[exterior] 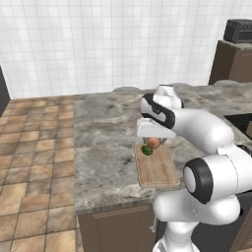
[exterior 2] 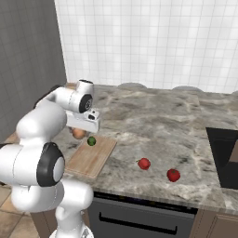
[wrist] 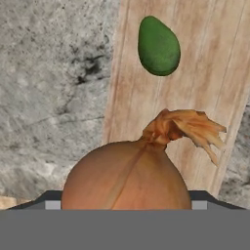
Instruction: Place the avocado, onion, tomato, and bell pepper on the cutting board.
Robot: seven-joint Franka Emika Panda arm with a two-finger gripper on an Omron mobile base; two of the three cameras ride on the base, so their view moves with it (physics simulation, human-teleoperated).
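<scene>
Onion (exterior: 153,142) hangs under the gripper (exterior: 153,139) above the cutting board (exterior: 157,170), beside the avocado (exterior: 146,150). From the right base, tomato (exterior 2: 144,163) and bell pepper (exterior 2: 173,175) wait on the counter (exterior 2: 162,125). Hand view: jaws seem to pinch the onion; next, release it.

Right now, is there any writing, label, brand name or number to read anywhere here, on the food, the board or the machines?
None: no readable text in any view.
The onion, the avocado and the cutting board are bare of any label.
The two red vegetables on the counter carry no stickers.
The dark appliance on the far cabinet is too small and blurred to tell.
</scene>
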